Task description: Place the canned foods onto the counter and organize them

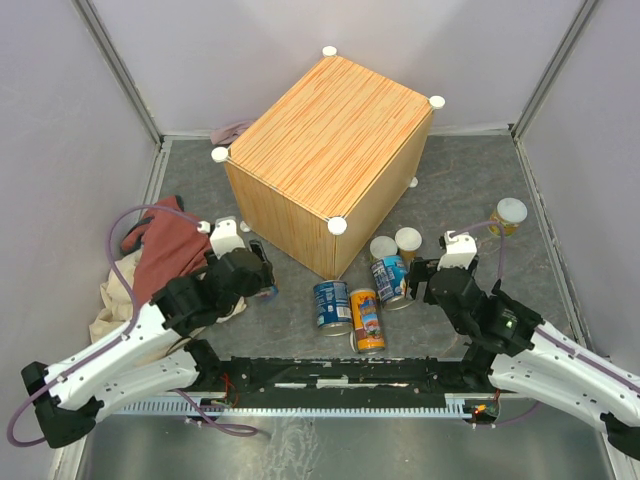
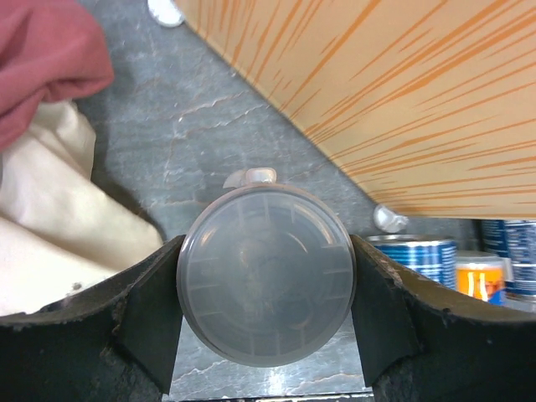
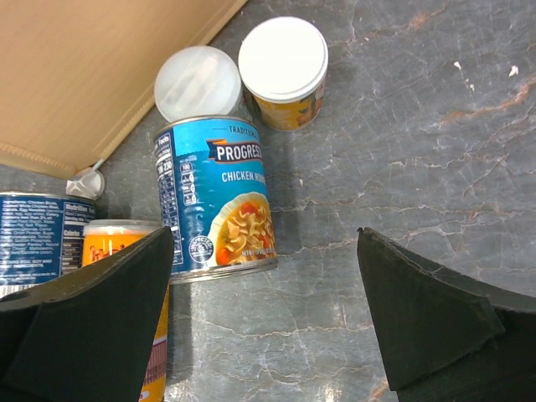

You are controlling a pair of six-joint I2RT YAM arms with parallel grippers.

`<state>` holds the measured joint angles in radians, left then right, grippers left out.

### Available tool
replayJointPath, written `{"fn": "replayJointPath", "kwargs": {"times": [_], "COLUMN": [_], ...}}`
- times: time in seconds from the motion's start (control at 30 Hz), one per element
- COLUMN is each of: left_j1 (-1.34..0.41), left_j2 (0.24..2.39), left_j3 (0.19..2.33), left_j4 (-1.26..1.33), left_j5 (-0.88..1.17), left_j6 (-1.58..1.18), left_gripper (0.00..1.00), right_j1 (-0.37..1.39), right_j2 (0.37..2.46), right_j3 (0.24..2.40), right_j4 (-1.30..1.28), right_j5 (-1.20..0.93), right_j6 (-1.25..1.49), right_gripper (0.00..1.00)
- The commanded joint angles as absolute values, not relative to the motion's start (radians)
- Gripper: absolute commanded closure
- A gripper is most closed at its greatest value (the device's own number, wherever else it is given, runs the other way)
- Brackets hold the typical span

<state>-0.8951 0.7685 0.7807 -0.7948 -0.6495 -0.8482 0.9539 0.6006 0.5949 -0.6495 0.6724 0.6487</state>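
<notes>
Left gripper [image 2: 266, 289] clamped on pale-lidded can [image 2: 266, 268] beside counter [image 2: 377, 92]; lifted or not, unclear. Right gripper [image 3: 264, 251] wide open, empty.

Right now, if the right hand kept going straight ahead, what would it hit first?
Probably the blue soup can, lying on its side just ahead of the open right hand. Depth is unclear, so it might meet the bare table beside the can instead.

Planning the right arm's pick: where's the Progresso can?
Right wrist view, left of centre: the Progresso can sits just ahead of the right gripper, two pale-lidded cans beyond it.
</notes>
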Motion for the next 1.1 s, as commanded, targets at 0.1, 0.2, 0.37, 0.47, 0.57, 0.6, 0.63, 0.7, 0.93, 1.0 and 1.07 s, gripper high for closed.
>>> {"fn": "replayJointPath", "kwargs": {"times": [0.1,0.2,0.37,0.47,0.57,0.6,0.63,0.7,0.93,1.0,1.07], "left_j1": [-0.916,-0.919,-0.918,-0.919,-0.919,-0.918,-0.917,-0.918,-0.918,-0.918,-0.919], "left_j2": [0.772,0.788,0.830,0.855,0.884,0.892,0.901,0.918,1.004,1.023,1.042], "left_j3": [1.030,1.103,1.258,1.352,1.438,1.462,1.485,1.530,1.710,1.755,1.794], "left_j4": [-0.744,-0.756,-0.790,-0.803,-0.826,-0.828,-0.830,-0.830,-0.829,-0.828,-0.828], "left_j5": [-0.714,-0.707,-0.701,-0.695,-0.685,-0.682,-0.679,-0.681,-0.676,-0.675,-0.676], "left_j6": [-0.745,-0.715,-0.661,-0.631,-0.605,-0.599,-0.587,-0.569,-0.512,-0.500,-0.487], "left_gripper": [0.97,0.97,0.97,0.97,0.97,0.97,0.97,0.97,0.97,0.97,0.97], "right_j1": [0.957,0.958,0.958,0.957,0.958,0.958,0.957,0.957,0.957,0.958,0.958], "right_j2": [0.587,0.588,0.591,0.597,0.601,0.601,0.601,0.601,0.590,0.588,0.588], "right_j3": [0.671,0.680,0.695,0.704,0.710,0.710,0.710,0.710,0.709,0.709,0.710], "right_j4": [-0.647,-0.646,-0.650,-0.650,-0.655,-0.654,-0.655,-0.655,-0.661,-0.665,-0.666], "right_j5": [0.690,0.686,0.695,0.698,0.699,0.699,0.701,0.701,0.704,0.707,0.707], "right_j6": [0.607,0.606,0.599,0.598,0.599,0.600,0.601,0.604,0.619,0.621,0.624], "right_gripper": [0.02,0.02,0.02,0.02,0.02,0.02,0.02,0.02,0.03,0.03,0.03]}}
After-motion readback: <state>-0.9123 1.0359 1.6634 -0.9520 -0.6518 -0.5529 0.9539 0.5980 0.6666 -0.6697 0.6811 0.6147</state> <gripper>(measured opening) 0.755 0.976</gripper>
